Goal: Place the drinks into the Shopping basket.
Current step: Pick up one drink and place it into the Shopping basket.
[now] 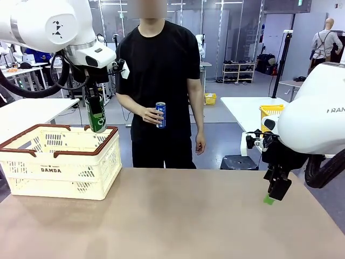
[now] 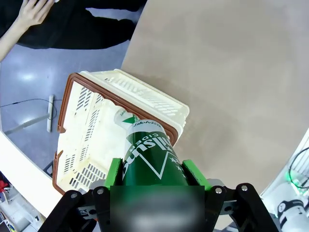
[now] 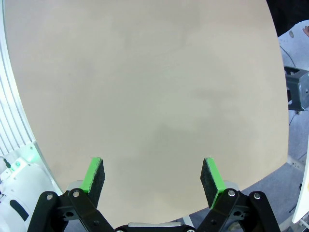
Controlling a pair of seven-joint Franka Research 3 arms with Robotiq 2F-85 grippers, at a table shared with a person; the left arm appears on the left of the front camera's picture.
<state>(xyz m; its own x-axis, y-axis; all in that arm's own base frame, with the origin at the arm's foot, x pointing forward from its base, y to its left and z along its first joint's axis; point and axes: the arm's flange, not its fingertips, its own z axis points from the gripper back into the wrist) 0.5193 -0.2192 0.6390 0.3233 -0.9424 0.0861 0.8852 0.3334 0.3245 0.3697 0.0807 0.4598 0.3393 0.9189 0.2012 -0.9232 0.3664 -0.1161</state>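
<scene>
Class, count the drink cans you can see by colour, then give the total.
Green: 2, one in the left gripper, over the Shopping basket, and one inside the basket.
Blue: 1, the blue can in the person's hand.
Total: 3 cans.

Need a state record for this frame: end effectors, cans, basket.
left end effector: shut on green can, raised above Shopping basket
green can: slightly tilted, in the air, lower end over the basket's interior
right end effector: open, holding nothing, above bare table
blue can: upright in person's hand, far side of table
Shopping basket: on the table, robot's left side, another green can inside
status: green can not yet released; blue can not yet handed over
</scene>
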